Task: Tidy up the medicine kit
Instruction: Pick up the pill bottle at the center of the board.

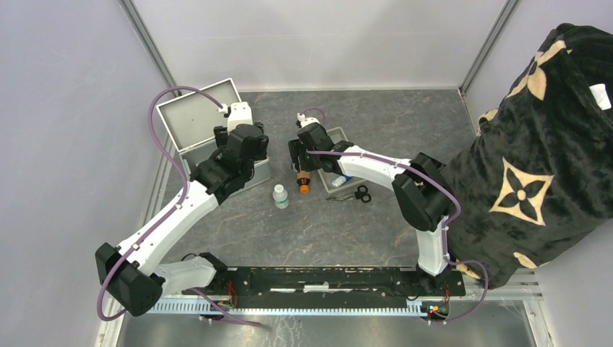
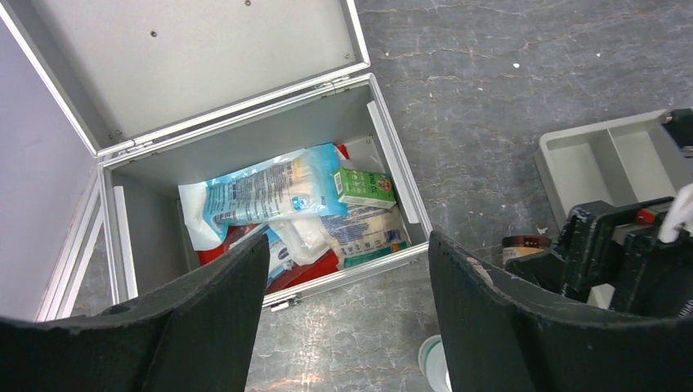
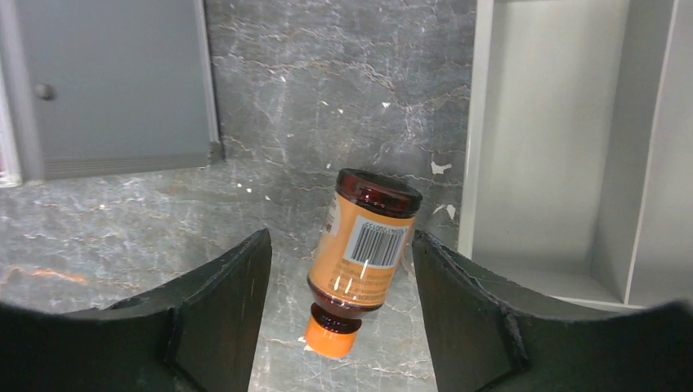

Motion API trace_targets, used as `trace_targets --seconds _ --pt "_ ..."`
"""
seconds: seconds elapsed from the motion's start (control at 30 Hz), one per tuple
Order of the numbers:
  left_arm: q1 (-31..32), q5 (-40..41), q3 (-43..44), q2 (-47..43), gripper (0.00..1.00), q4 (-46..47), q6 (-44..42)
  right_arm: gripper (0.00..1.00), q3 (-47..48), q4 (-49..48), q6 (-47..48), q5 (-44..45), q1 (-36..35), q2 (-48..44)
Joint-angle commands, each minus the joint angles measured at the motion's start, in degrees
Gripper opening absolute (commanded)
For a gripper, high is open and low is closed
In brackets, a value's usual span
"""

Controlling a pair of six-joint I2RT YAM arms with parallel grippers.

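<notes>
The medicine kit (image 1: 189, 116) (image 2: 245, 122), a silver-grey metal case, stands at the back left with its lid up. Inside lie blue-and-white packets (image 2: 266, 192), a small green box (image 2: 364, 188) and something red. My left gripper (image 1: 246, 144) (image 2: 349, 245) hangs open over the case's front edge, holding nothing. An amber bottle (image 1: 303, 182) (image 3: 364, 245) with an orange label and orange cap lies on the table. My right gripper (image 1: 303, 159) (image 3: 342, 237) is open around it, with a gap on each side.
A white bottle (image 1: 280, 196) (image 2: 433, 363) stands on the table between the arms. A shallow grey divided tray (image 1: 341, 137) (image 2: 588, 159) (image 3: 556, 147) sits right of the amber bottle, with black scissors (image 1: 360, 194) by it. A dark patterned cloth (image 1: 542, 159) covers the right side.
</notes>
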State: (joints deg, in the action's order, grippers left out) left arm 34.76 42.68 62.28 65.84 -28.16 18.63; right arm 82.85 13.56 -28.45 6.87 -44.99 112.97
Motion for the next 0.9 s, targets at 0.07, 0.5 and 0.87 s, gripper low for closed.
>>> trace_targets --seconds 0.07,0.5,0.87 --pt "-0.1 -2.3 0.0 -0.9 0.78 2.1 3.2 0.68 3.4 1.8 0.8 2.0 -0.5 3.3" --pt "-0.1 -2.0 0.0 -0.1 0.77 1.9 3.1 0.59 6.4 3.4 2.5 -0.9 -0.5 8.7" --pt "-0.1 -1.0 0.0 0.1 0.77 1.8 3.0 0.29 7.4 0.3 4.7 -5.8 -0.4 6.0"
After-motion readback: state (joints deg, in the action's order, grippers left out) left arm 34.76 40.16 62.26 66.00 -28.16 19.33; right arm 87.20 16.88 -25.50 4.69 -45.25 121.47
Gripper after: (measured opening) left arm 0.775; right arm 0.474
